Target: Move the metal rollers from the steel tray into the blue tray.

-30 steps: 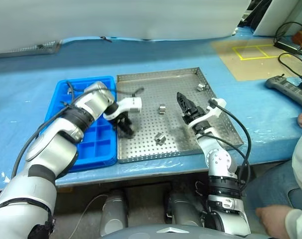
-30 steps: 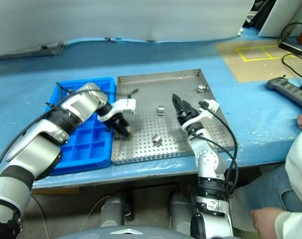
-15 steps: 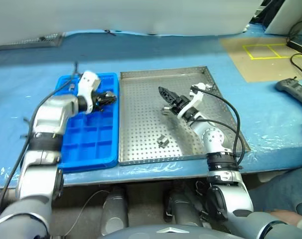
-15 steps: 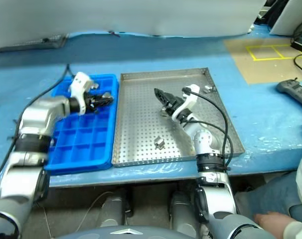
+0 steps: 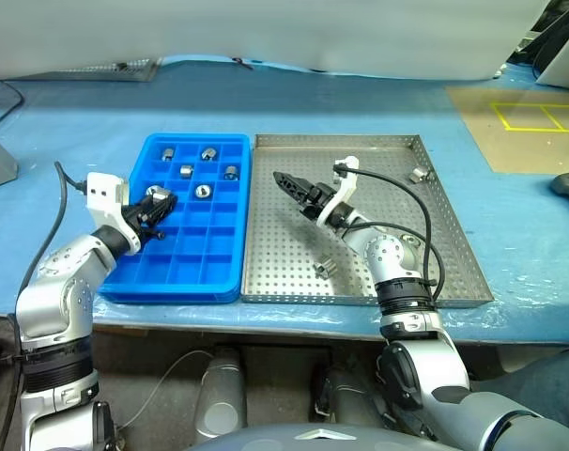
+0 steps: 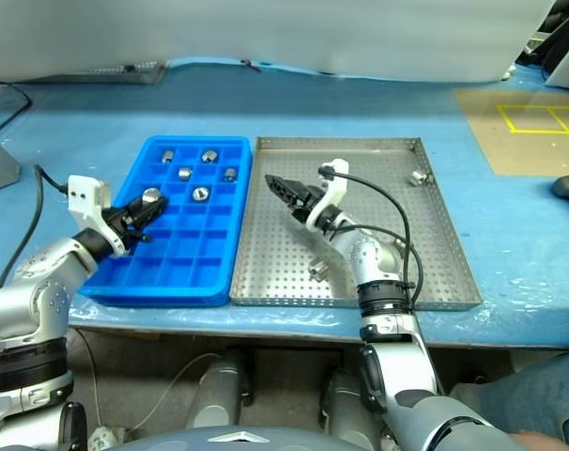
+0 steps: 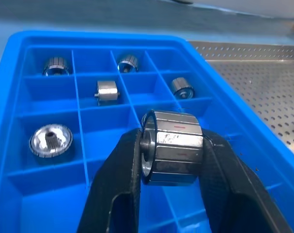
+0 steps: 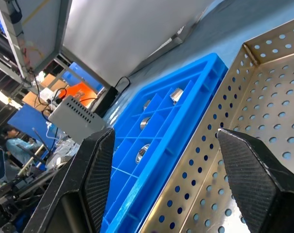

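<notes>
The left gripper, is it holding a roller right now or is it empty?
Holding one. The left gripper is shut on a metal roller, clamped between its two black fingers above the blue tray.

The left gripper [image 7: 171,160] swings off the perforated silver steel tray [image 5: 453,272] with a shiny metal roller [image 7: 172,153] pinched in it, now over the bright blue compartment tray [image 5: 186,282]. The right gripper [image 5: 286,181] slides toward the steel tray's blue-tray side, fingers apart.
</notes>
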